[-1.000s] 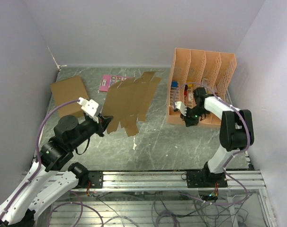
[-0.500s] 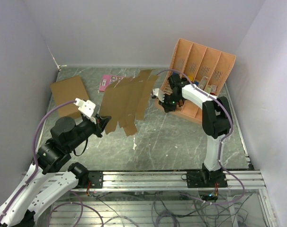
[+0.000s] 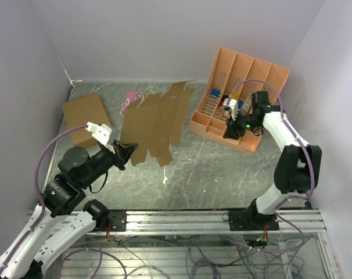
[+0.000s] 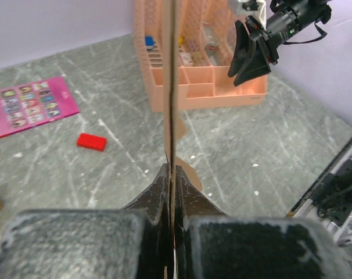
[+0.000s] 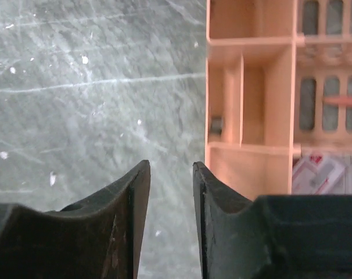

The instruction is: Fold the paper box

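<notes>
Your left gripper (image 3: 129, 152) clamped the paper box (image 3: 155, 125), a creased brown cardboard sheet, center-left in the top view. Only the left wrist view showed 1 red block (image 4: 92, 141). Your right gripper (image 5: 171, 168) stood with jaws apart, empty.

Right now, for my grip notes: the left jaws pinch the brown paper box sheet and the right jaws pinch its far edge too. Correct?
Not quite. The left gripper does pinch the paper box, but the right gripper holds nothing: its jaws stand slightly apart at the orange organizer, clear of the sheet. The top view shows it.
</notes>
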